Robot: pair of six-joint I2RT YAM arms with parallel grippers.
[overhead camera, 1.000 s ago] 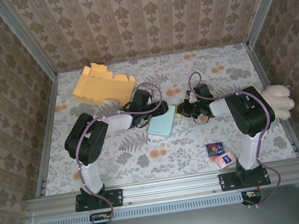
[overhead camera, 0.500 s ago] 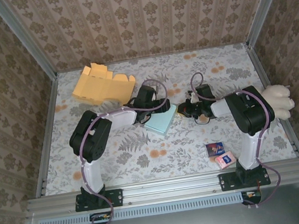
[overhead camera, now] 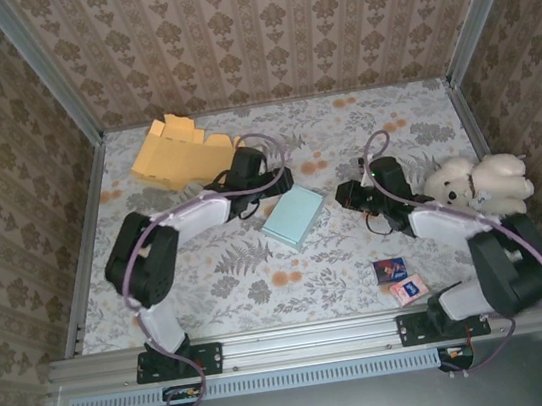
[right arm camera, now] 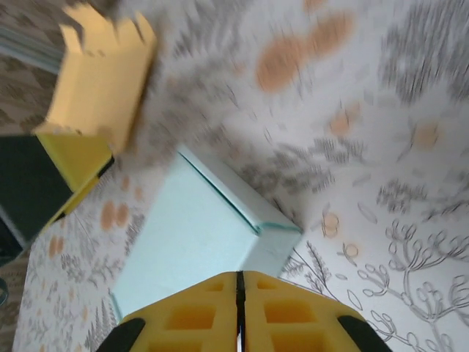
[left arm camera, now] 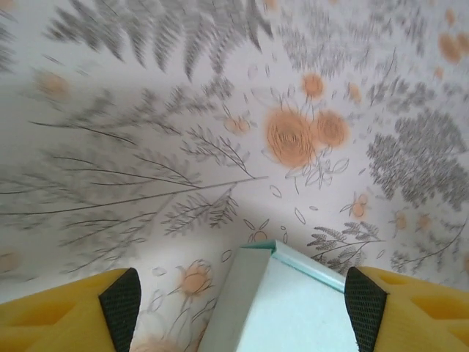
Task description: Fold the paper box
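Observation:
The paper box (overhead camera: 294, 215) is a closed, flat, light blue box lying on the flowered table near its middle. My left gripper (overhead camera: 276, 179) hovers just behind the box's far left corner. In the left wrist view it (left arm camera: 242, 308) is open, and a corner of the box (left arm camera: 289, 308) lies between its black pads (left arm camera: 121, 304) without touching them. My right gripper (overhead camera: 343, 194) is to the right of the box, a short gap away. In the right wrist view it (right arm camera: 239, 312) is shut with nothing in it, and the box (right arm camera: 194, 235) lies just ahead.
An orange cardboard box (overhead camera: 183, 155) with open flaps lies at the back left and shows again as the orange box (right arm camera: 102, 81). A white plush toy (overhead camera: 480, 184) sits at the right edge. Two small cards (overhead camera: 399, 280) lie near the right arm's base.
My right elbow has swung out to the front right, uncovering the plush toy. The left gripper has drawn back toward the far left corner of the box.

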